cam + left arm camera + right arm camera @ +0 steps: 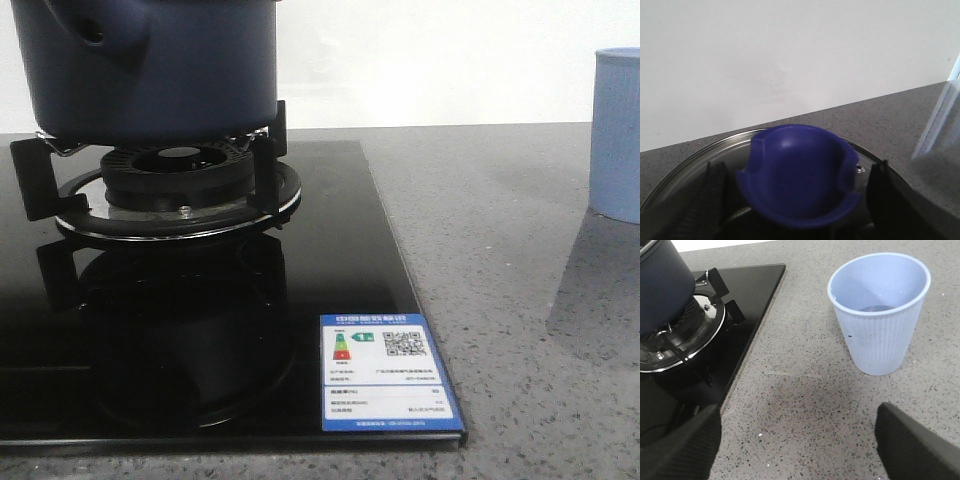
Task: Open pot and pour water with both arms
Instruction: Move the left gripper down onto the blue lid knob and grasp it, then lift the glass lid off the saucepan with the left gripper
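Note:
The dark navy pot (150, 70) stands on the burner grate (60, 165) at the far left, its side handle with the round hole facing the camera. It also shows in the right wrist view (660, 285). In the left wrist view its glass lid (700, 155) carries a blue knob (795, 170). My left gripper (797, 210) is open, with one finger on each side of the knob and a small gap at both. My right gripper (797, 440) is open and empty over the grey counter, between the hob and the cup. Neither gripper shows in the front view.
A light blue ribbed cup (880, 315) stands upright on the speckled counter at the right, also at the right edge of the front view (615, 135). The black glass hob (200, 330) has a label sticker (385, 370) at its near right corner. A white wall stands behind.

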Action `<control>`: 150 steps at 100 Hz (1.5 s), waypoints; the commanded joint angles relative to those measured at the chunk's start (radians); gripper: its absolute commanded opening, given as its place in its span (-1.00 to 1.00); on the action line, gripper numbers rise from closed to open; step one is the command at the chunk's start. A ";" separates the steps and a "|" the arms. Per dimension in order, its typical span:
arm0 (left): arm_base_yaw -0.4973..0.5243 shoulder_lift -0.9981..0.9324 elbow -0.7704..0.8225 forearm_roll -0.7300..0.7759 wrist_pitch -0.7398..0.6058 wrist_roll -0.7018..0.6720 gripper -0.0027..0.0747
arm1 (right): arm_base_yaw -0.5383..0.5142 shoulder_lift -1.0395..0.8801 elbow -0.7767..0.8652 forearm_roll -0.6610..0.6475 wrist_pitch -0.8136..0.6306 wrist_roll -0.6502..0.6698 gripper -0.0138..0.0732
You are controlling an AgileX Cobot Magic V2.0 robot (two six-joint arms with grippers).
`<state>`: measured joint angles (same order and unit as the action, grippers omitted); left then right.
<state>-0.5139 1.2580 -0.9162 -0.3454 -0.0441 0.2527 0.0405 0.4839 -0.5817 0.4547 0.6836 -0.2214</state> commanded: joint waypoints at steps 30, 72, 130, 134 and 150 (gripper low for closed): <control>-0.009 0.030 -0.056 0.028 -0.129 -0.002 0.41 | 0.003 0.011 -0.036 0.021 -0.064 -0.011 0.62; -0.009 0.030 -0.056 0.048 -0.133 -0.002 0.34 | 0.003 0.011 -0.036 0.021 -0.064 -0.011 0.62; -0.009 -0.008 -0.057 0.053 -0.140 -0.002 0.12 | 0.003 0.011 -0.032 0.021 -0.060 -0.011 0.62; -0.008 -0.019 -0.057 0.055 -0.142 -0.002 0.12 | 0.003 0.011 -0.030 0.021 -0.060 -0.011 0.62; 0.002 -0.075 -0.059 0.055 -0.148 -0.002 0.12 | 0.003 0.011 0.003 0.021 -0.072 -0.012 0.62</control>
<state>-0.5183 1.2475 -0.9353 -0.2944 -0.0826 0.2532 0.0405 0.4839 -0.5701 0.4564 0.6836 -0.2214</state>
